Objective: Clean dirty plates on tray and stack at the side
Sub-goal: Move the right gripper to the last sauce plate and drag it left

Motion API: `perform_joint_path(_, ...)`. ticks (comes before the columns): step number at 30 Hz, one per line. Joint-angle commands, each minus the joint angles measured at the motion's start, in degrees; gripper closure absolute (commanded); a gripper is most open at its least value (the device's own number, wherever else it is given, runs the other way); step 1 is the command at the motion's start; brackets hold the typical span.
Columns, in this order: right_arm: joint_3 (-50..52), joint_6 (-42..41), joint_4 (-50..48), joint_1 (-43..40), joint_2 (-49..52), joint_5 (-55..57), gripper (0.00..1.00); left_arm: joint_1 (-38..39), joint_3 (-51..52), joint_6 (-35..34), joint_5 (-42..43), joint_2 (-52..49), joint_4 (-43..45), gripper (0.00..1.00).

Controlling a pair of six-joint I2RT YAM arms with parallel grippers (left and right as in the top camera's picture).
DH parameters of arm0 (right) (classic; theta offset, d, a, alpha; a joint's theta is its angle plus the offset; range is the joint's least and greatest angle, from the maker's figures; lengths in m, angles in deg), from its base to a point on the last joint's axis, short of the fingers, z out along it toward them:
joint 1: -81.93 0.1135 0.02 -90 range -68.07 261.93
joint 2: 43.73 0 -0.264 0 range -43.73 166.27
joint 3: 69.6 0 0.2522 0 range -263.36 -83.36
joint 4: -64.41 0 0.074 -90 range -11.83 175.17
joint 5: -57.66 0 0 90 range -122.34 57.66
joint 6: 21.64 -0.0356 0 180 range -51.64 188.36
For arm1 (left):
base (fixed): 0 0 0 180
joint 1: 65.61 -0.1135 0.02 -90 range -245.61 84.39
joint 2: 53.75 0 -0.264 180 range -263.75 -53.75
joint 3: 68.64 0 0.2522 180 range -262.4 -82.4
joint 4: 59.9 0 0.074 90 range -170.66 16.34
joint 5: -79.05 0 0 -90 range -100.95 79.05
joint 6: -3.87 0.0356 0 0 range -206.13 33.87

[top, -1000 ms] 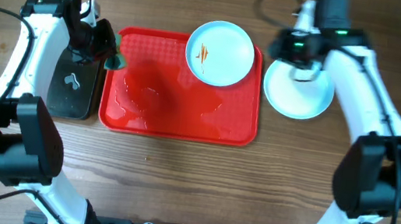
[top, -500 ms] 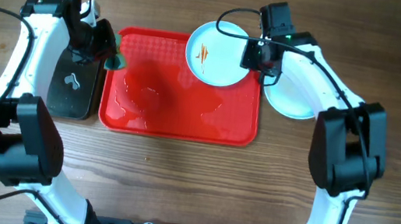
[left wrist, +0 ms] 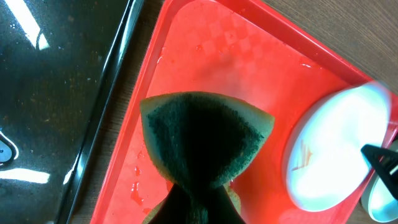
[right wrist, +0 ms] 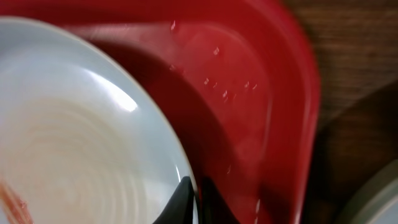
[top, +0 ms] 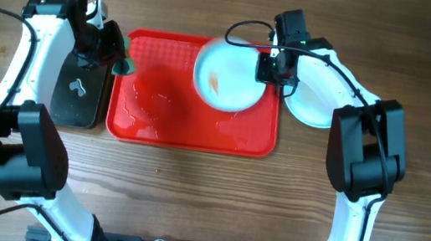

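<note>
Nearby, black tray (top: 82,110) lies just beside red tray (top: 156,121)

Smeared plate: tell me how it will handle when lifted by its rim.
The plate looks rigid, so it should hold its shape. Pinched at one edge by the right claw, it may tilt. Its glossy surface and the wet-looking tray suggest it could slip.

The right gripper (right wrist: 195,190) pinches the rim of a plate (right wrist: 74,137). The red tray (right wrist: 249,112) lies beyond its fingertips.
</note>
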Motion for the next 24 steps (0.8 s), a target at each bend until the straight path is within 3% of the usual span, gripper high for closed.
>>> perform_joint_path(1,-0.5,2.9,4.3,0.2,1.5,-5.3,0.96,-0.3,-0.7,0.9,-0.1,0.6,0.1,0.96)
perform_joint_path(8,-1.0,-0.4,10.0,4.4,-2.4,-13.2,0.94,-0.3,-0.7,0.9,-0.1,0.6,0.2,0.96)
perform_joint_path(16,-2.0,-21.0,2.7,12.3,-2.6,-7.5,0.75,-0.3,-0.7,0.9,-0.1,0.6,0.1,0.96)
perform_joint_path(17,-2.0,-20.7,1.9,12.3,-2.6,-7.3,0.71,-0.3,-0.7,0.9,-0.1,0.6,0.1,0.96)
perform_joint_path(19,-2.0,-16.0,-1.0,12.1,-2.6,-8.4,0.53,-0.3,-0.7,0.9,-0.1,0.6,0.1,0.96)
perform_joint_path(24,-2.0,0.2,-6.4,11.9,-2.5,-8.4,0.44,-0.3,-0.7,0.9,-0.1,0.6,0.2,0.96)
